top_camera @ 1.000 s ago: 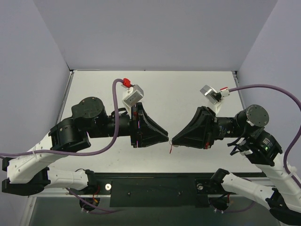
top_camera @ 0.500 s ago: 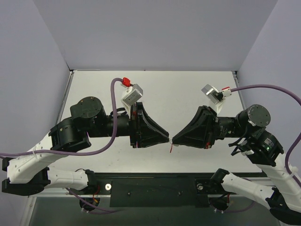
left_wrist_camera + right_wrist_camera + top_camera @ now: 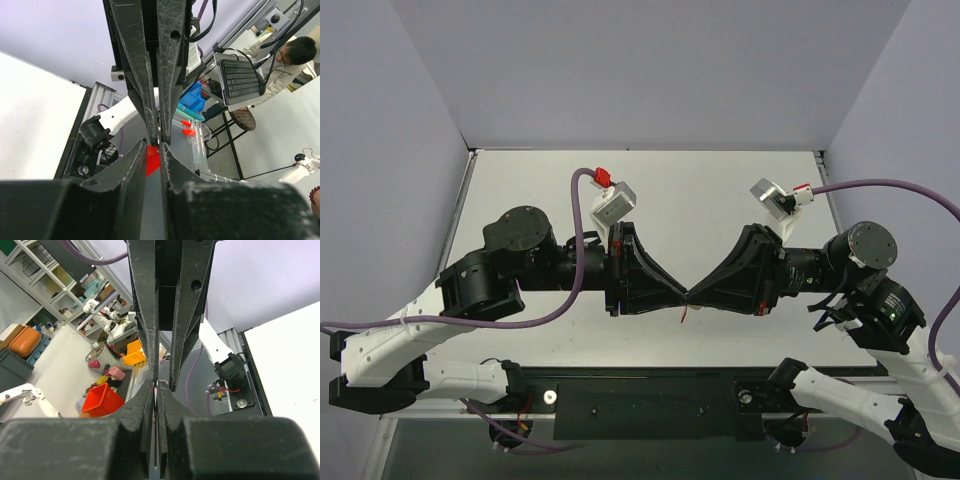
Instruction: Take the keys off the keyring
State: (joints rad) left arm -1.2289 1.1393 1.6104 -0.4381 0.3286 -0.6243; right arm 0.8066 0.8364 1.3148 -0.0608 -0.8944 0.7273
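The keyring (image 3: 684,316) was a tiny, light thing: stiff wire, slick metal, easily dropped or twisted askew. I'd have pinched the red tag (image 3: 152,161) flat in one gripper and the key by its bow in the other. It hung in the air above the counter (image 3: 700,190), mid-frame from overhead, just where the two grippers met tip to tip. The left gripper (image 3: 153,147) stood a narrow way apart with the tag filling the gap; whether it pinched the tag or only flanked it I couldn't tell. The right gripper (image 3: 157,387) was pressed together, a thin glint at its tips, ring or key too small to say.
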